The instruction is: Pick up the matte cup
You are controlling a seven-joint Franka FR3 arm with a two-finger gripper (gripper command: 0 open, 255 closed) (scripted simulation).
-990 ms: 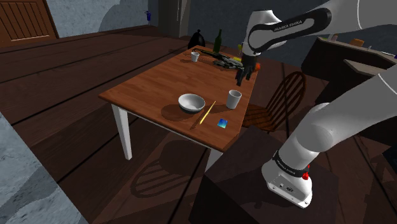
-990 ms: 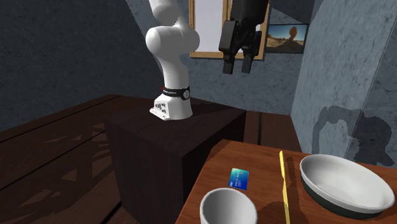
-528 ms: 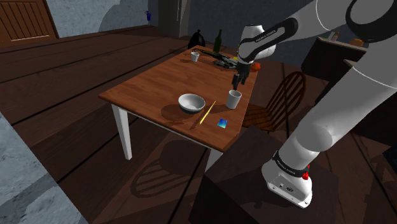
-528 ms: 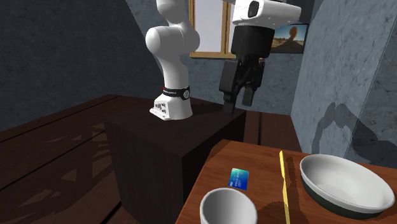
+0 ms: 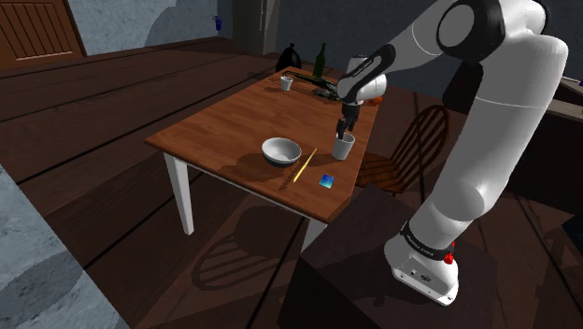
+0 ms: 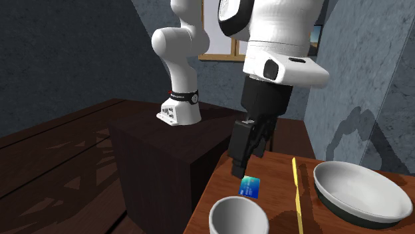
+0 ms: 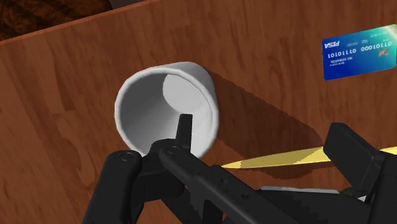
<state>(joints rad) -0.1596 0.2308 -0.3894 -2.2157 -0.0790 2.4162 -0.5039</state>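
Note:
A plain white cup point(image 5: 344, 146) stands upright on the wooden table point(image 5: 243, 117), near the edge that faces the stand. My black gripper point(image 5: 344, 127) points down just above the cup's rim, open and holding nothing. From the second exterior view the gripper point(image 6: 244, 159) hangs behind the cup point(image 6: 238, 217), low over the table. In the wrist view the cup point(image 7: 167, 108) lies ahead of the gripper point(image 7: 235, 165), mouth open and hollow, and the fingers point(image 7: 121, 184) stand wide apart without touching it.
A white bowl point(image 5: 281, 150), a yellow stick point(image 5: 305, 164) and a blue card point(image 5: 326, 181) lie close to the cup. A second small cup point(image 5: 287, 83), a dark bottle point(image 5: 320, 62) and clutter occupy the far end. A wooden chair point(image 5: 411, 140) stands beside the table.
The arm has swung down: the gripper dropped from well above the table to just over the white cup's rim. Its fingers stayed apart. Nothing on the table moved.

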